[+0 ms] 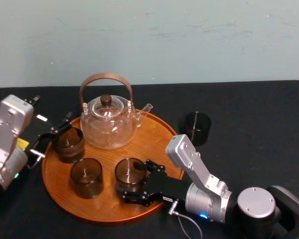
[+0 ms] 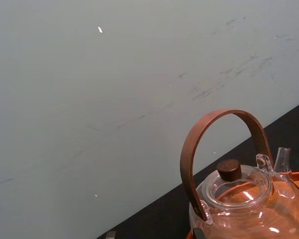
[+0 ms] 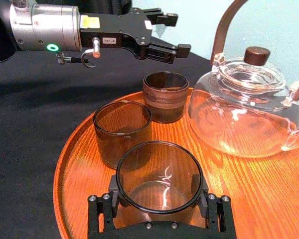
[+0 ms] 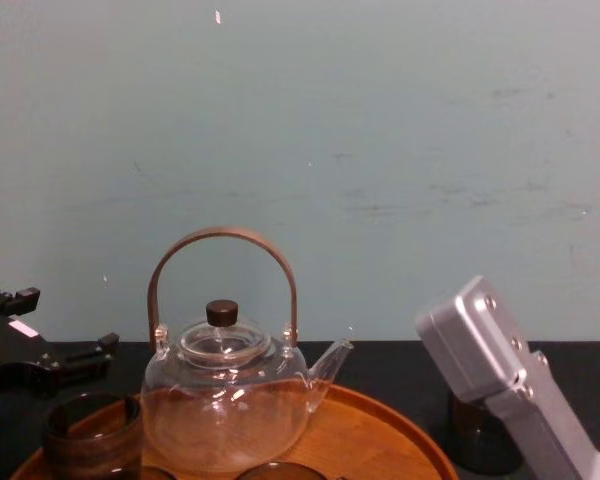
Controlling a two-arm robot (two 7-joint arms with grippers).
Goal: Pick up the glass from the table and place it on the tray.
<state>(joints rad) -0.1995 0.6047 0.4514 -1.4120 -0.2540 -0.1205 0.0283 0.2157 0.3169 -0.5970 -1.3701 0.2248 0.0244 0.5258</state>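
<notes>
Tray [image 4: 385, 432], near half out of view

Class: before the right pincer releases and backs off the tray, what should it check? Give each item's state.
Grip on smoky cylindrical glass by right pincer, over round orange-brown wooden tray: ok.
That glass seated flat: cannot tell.
Gap to neighbouring smoky glass: ok.
Gap to clear glass teapot: ok.
Open left pincer away, near ribbed brown glass: ok.
Last black glass on black table, off tray: not ok.
</notes>
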